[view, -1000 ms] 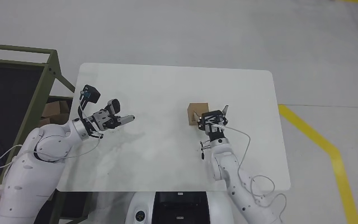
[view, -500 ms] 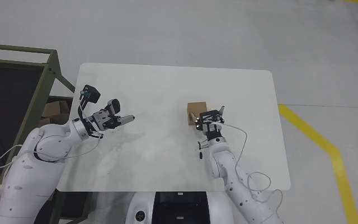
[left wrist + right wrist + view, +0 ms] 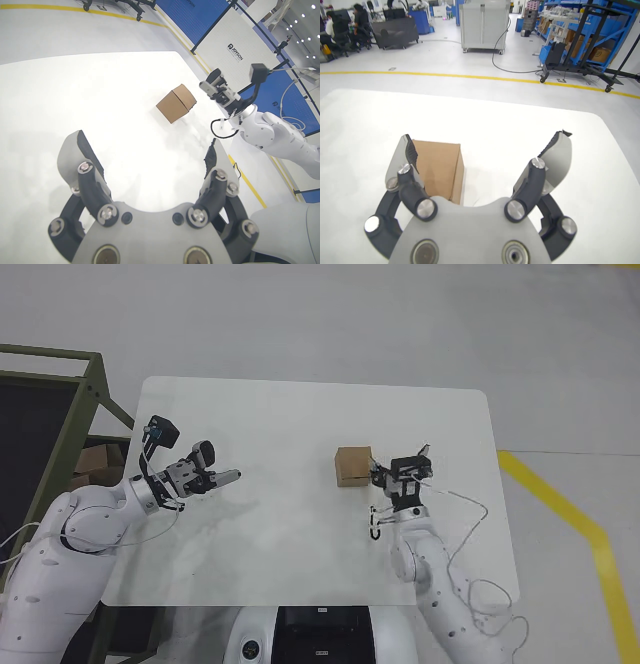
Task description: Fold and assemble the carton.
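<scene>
A small closed brown carton (image 3: 352, 466) stands on the white table (image 3: 280, 414), right of centre. My right gripper (image 3: 402, 461) hovers just to its right, open, with nothing between its fingers. In the right wrist view the carton (image 3: 440, 165) sits behind one fingertip (image 3: 408, 147) of that gripper (image 3: 485, 140). My left gripper (image 3: 232, 476) is held open and empty over the left part of the table, well away from the carton. The left wrist view has the carton (image 3: 176, 106) beyond its open gripper (image 3: 145, 143), and the right gripper (image 3: 211, 81) next to it.
A green metal rack (image 3: 90, 384) with cardboard boxes stands off the table's left edge. A yellow floor line (image 3: 570, 514) runs to the right of the table. Bare tabletop lies between the two arms.
My right gripper has shifted right, from over the carton's right side to just beside it. The carton and the left arm have stayed put.
</scene>
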### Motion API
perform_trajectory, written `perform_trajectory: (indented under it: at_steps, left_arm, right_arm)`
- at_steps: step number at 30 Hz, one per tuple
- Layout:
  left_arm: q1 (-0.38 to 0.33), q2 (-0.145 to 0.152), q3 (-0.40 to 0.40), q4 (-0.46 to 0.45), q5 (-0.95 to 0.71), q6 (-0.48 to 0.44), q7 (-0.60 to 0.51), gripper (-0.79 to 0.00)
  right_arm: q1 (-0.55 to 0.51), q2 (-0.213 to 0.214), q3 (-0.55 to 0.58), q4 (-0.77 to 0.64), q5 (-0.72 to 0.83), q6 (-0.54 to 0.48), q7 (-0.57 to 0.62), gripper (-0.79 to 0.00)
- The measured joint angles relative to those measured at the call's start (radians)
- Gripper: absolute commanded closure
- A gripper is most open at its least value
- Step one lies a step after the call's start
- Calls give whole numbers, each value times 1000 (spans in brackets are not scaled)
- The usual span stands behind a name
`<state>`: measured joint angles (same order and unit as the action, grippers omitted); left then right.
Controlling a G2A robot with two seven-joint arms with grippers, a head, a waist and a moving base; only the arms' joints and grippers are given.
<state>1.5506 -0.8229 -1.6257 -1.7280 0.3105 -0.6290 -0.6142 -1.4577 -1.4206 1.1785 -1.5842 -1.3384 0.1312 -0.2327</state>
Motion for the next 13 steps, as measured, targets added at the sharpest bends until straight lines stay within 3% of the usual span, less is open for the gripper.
perform_trajectory:
  at_steps: [9, 13]
  left_arm:
    - [0, 0, 0, 0, 0, 0, 0, -785]
    - [0, 0, 0, 0, 0, 0, 0, -784]
  right_arm:
    - [-93, 46, 255, -107, 94, -267, -74, -784]
    - [-91, 49, 274, -106, 101, -289, -62, -784]
